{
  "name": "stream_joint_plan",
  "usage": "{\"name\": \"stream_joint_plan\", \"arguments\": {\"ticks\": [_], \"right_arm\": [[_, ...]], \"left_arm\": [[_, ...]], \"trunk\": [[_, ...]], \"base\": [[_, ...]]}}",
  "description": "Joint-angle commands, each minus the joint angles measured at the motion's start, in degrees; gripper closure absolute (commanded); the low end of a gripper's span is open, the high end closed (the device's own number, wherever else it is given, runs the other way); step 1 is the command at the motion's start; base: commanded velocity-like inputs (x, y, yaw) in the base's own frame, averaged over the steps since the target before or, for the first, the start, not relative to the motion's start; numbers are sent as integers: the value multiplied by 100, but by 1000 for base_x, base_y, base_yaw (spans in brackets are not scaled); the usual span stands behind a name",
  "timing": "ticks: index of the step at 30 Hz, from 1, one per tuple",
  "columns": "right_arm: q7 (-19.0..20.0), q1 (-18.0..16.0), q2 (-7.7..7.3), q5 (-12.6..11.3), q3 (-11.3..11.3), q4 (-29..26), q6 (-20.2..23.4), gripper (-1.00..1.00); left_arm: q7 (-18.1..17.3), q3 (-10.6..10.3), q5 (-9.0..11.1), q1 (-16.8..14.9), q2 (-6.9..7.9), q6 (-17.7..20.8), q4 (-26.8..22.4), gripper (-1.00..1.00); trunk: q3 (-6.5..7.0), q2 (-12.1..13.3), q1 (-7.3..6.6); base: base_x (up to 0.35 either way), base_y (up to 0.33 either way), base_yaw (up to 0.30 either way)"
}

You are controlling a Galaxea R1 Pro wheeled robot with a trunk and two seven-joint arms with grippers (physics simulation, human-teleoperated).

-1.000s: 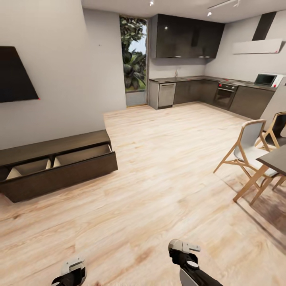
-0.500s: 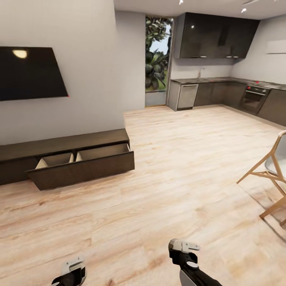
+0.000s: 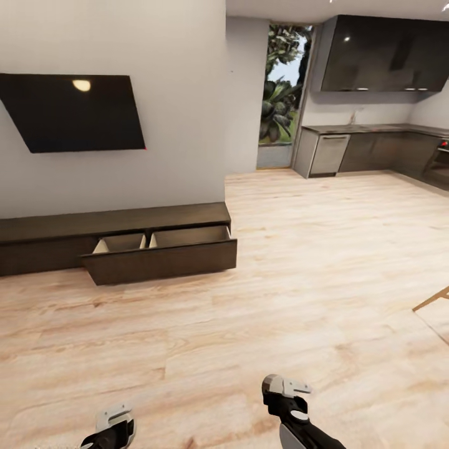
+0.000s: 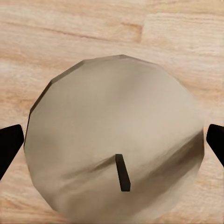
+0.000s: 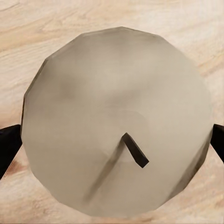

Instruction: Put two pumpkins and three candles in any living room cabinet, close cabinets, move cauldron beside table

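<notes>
Against the wall under the dark screen (image 3: 75,112), the cabinet (image 3: 112,224) has its drawer (image 3: 162,259) pulled out. Each wrist view shows a candle (image 4: 114,140), (image 5: 116,123) gripped between dark fingers: left tool (image 4: 112,144), right tool (image 5: 112,144). No writing is legible.

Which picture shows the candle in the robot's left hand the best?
The left wrist view: the candle is seen end-on with its dark wick, between the left gripper's fingers. In the head view the left gripper sits at the picture's bottom edge and I cannot make that candle out. The right wrist view shows another candle.
</notes>
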Motion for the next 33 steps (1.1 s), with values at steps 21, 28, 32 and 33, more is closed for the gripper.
{"name": "stream_joint_plan", "arguments": {"ticks": [21, 28, 32, 33], "right_arm": [[-102, -6, -11, -56, 39, 40, -17, 100], [-506, -6, -11, -130, -22, 1479, -196, 100], [-561, -6, -5, -174, -72, 1655, -439, 100], [-571, -6, -1, -177, -73, 1669, -452, 100]], "left_arm": [[90, -55, -66, -42, -223, 17, 219, 100], [374, -52, -663, -159, -352, 22, 490, 100], [390, -54, -691, -162, -373, 20, 496, 100], [390, -54, -692, -162, -372, 18, 497, 100]], "trunk": [[264, 598, -328], [390, 879, -481], [462, 1039, -569], [480, 1079, -591]], "base": [[26, 0, 211], [0, 0, 1], [0, 0, 0], [0, 0, 0]]}}
